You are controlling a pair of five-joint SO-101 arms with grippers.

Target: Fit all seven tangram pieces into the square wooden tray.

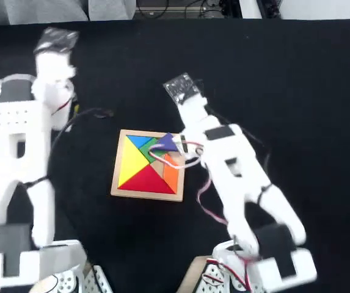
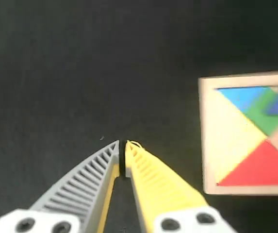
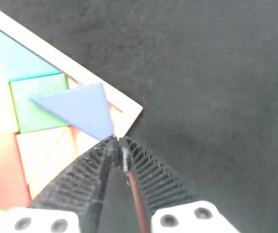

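Observation:
The square wooden tray [image 1: 147,195] lies mid-table and holds a yellow triangle [image 1: 131,160], a red triangle [image 1: 147,180], a light blue triangle [image 1: 139,140], a green piece [image 1: 156,149] and an orange piece [image 1: 171,174]. My right gripper [image 3: 115,145] is shut on one corner of a dark blue triangle [image 3: 80,109]. It holds this triangle tilted over the green piece at the tray's far right corner [image 3: 129,109]. In the high view that gripper [image 1: 179,145] sits at the tray's right edge. My left gripper [image 2: 123,145] is shut on nothing, over bare black table to the left of the tray [image 2: 203,141].
The table is covered in black cloth all around the tray. The left arm [image 1: 16,152] stands at the left edge, and the right arm [image 1: 242,177] slants from the front right. Red and white cables [image 1: 202,189] hang beside the tray's right side.

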